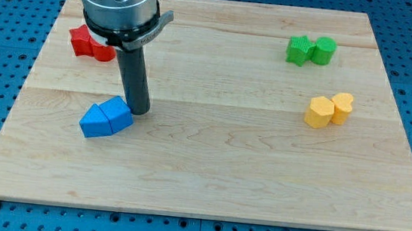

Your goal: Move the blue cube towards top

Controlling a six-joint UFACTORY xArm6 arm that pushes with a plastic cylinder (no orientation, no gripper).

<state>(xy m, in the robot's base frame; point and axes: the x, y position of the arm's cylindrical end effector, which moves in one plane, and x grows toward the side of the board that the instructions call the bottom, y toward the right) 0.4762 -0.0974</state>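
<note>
Two blue blocks lie touching at the view's lower left: a blue cube (pixel 119 112) on the right and a blue wedge-like block (pixel 95 122) on its left. My tip (pixel 139 112) stands on the board just right of the blue cube, very close to or touching its right side. The dark rod rises from it to the arm's grey body at the view's top left.
Two red blocks lie touching at the view's upper left, partly hidden behind the arm. Two green blocks (pixel 310 50) sit touching at the upper right. Two yellow blocks (pixel 328 110) sit touching at the right. The wooden board (pixel 208 169) ends at blue pegboard.
</note>
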